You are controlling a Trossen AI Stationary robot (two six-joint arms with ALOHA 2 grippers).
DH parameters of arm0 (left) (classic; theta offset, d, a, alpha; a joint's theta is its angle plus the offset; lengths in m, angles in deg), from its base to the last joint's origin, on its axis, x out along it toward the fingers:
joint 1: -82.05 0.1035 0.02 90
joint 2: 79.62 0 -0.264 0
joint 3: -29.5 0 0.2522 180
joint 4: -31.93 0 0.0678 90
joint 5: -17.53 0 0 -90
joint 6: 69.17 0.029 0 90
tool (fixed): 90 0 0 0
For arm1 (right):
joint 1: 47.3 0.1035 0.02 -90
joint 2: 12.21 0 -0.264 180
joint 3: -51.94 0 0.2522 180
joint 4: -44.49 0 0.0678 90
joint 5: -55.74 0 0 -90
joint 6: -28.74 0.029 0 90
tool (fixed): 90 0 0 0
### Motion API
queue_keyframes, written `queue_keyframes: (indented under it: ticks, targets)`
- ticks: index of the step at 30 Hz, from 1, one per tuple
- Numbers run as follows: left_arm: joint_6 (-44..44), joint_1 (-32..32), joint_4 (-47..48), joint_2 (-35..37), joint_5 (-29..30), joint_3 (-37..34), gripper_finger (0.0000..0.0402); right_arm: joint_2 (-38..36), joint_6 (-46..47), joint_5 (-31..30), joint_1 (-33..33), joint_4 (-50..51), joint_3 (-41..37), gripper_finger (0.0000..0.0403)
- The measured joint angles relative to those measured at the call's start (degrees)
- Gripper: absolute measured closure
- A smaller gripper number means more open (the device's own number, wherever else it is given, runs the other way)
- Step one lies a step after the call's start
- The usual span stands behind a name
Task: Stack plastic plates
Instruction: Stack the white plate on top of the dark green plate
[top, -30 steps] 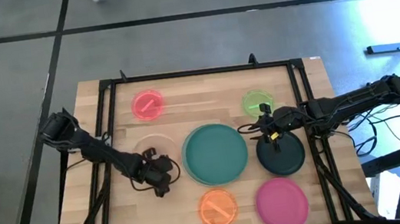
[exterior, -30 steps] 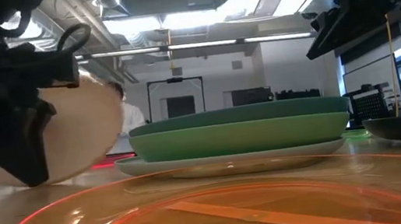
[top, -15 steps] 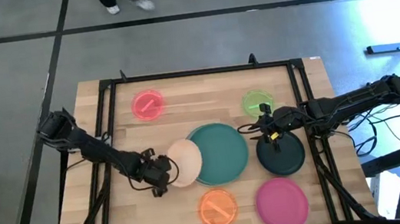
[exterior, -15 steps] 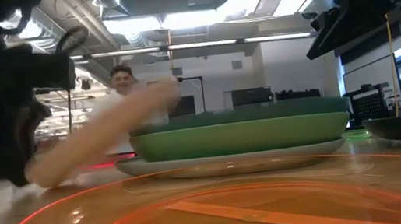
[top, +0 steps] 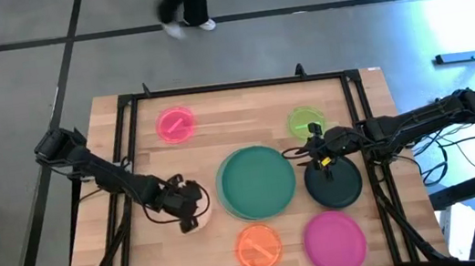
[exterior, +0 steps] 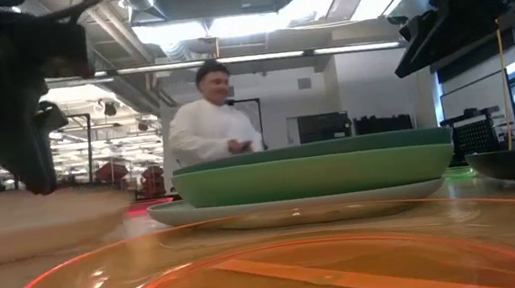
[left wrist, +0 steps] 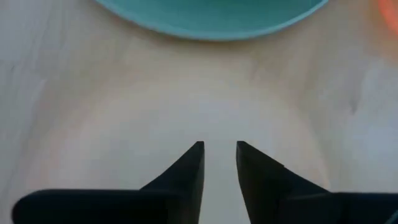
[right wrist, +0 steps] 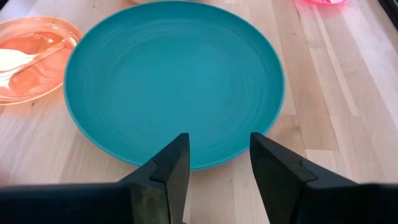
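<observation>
Wooden counter (top: 189, 112) fills the centre of the high view. At mid-frame stands the stack of large round plastic plates, teal (top: 256, 181) on top, green (exterior: 312, 174) beneath it and pale mint (exterior: 296, 203) at the base in the low view. Right of it lies the medium blackish-green plate (top: 336, 186); the medium magenta plate (top: 334, 240) is at lower right. The medium peach plate (left wrist: 186, 118) lies flat on the counter just left of the stack, under the left pincer (top: 187, 199), whose fingers stand slightly parted, apparently gripping nothing. The right pincer (top: 318, 152) hangs open over the blackish-green plate. Small translucent plates: pink (top: 175, 124) upper left, lime (top: 304, 121) upper right, orange (top: 258, 245) bottom centre. Risk: a shallow rim grasp may let the thin peach plate slip or tilt, striking the stack edge and shifting it.
</observation>
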Motion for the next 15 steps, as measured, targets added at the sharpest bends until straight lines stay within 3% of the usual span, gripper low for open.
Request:
queue_keyframes:
  ticks: [9,15]
  targets:
    - [-0.2,-2.6,-8.1,-0.5,-3.6,0.0,0.0279,0.0,0.0,0.0,0.0,0.0,0.0,0.0244]
    - [-9.1,-6.4,-8.0,-0.5,-4.5,0.1,0.0280,0.0,0.0,0.0,0.0,0.0,0.0,0.0244]
